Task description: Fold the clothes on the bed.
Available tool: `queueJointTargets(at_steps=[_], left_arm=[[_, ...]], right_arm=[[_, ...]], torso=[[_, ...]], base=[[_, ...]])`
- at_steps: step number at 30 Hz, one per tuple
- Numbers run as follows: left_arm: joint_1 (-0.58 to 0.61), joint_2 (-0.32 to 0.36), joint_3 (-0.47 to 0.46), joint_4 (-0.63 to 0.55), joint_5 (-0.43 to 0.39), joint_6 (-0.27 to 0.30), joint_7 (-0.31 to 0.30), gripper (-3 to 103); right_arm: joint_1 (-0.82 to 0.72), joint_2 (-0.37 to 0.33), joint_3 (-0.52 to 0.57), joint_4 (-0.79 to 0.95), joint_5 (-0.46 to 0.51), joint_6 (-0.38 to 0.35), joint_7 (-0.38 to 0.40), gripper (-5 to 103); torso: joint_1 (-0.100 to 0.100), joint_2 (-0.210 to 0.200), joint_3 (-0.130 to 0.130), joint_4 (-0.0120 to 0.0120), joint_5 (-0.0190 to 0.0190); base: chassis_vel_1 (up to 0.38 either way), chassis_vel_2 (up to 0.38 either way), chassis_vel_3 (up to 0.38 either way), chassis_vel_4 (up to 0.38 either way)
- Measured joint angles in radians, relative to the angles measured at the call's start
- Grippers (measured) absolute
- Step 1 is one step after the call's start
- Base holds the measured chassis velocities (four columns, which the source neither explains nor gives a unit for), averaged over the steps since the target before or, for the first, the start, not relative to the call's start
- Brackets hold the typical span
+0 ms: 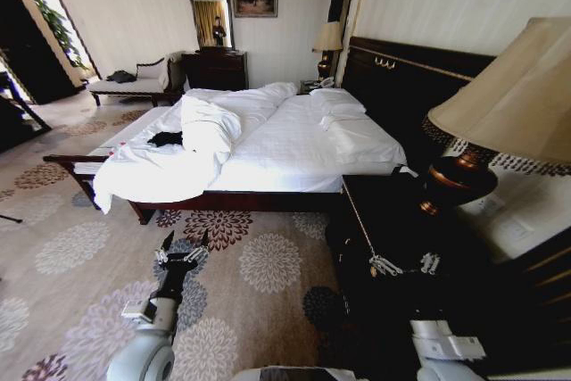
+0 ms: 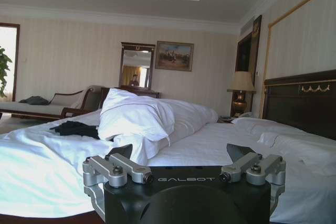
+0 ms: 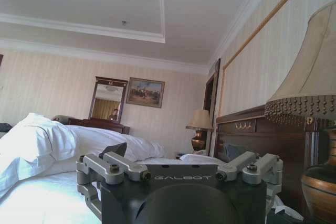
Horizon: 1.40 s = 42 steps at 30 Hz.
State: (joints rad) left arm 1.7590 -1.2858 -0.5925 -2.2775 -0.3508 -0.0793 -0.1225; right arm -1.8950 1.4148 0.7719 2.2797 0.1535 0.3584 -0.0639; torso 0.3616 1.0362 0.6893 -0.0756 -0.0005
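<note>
The clothes (image 1: 165, 138), a crumpled black garment, lie on the white bed (image 1: 294, 144) near its foot end, on the far side from me. In the left wrist view the clothes (image 2: 76, 128) rest just left of a heaped white duvet (image 2: 136, 119). My left gripper (image 1: 183, 243) hangs open over the carpet, short of the bed's side rail, with nothing between its fingers (image 2: 122, 152). Off to the right, above the dark nightstand, my right gripper (image 1: 407, 264) is open and empty too, and its fingers (image 3: 113, 149) point toward the far wall.
A large lamp (image 1: 513, 95) stands on the nightstand (image 1: 393, 220) close to my right arm. The bunched duvet (image 1: 210, 127) lies beside the clothes. A bench (image 1: 134, 86) and a dresser with a mirror (image 1: 214, 64) line the far wall. Floral carpet (image 1: 259, 265) spreads before the bed.
</note>
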Motion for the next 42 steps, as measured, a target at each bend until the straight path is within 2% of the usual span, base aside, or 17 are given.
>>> queueJointTargets(at_steps=[23,42], left_arm=[[0.015,-0.022,-0.005,-0.015,0.015,-0.002,0.005,100],[0.019,-0.025,-0.007,-0.019,0.018,-0.004,0.006,100]], right_arm=[[0.023,-0.011,-0.011,-0.02,0.009,0.006,-0.032,100],[0.026,-0.006,-0.014,-0.021,0.013,0.013,-0.034,100]], torso=[[0.0,0.0,0.0,-0.0001,0.0001],[0.0,0.0,0.0,0.0001,-0.0001]], base=[[-0.002,0.001,0.002,-0.003],[-0.083,0.097,0.089,-0.089]])
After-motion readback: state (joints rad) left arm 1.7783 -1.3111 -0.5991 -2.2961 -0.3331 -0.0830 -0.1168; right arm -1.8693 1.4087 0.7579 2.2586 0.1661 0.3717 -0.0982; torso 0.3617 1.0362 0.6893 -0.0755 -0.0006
